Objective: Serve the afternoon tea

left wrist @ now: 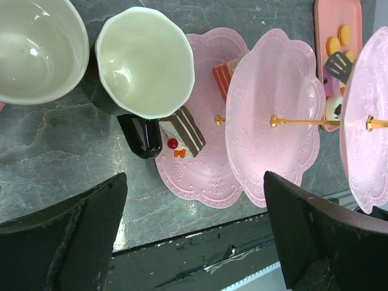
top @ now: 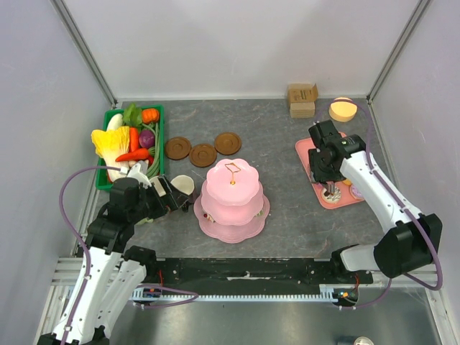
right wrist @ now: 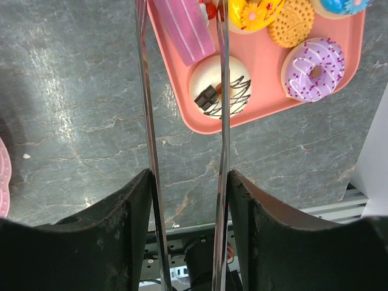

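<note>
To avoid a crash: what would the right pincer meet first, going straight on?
Probably the white pastry on the pink tray, which the tongs in the right pincer point at; depth is unclear.

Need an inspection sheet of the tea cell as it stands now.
Surface: grey table, no spills seen.
Job's things: pink stand mid-table, cake slice on its bottom tier; three saucers behind; mugs left of it; snacks on pink tray, right.
Clutter: green bin of toy vegetables, cardboard boxes, yellow disc.
Grippers: left gripper open beside mugs; right gripper part open, with tongs in it, over tray.
Cables: purple cables loop off both arms.
Surroundings: white walls, frame posts.
</note>
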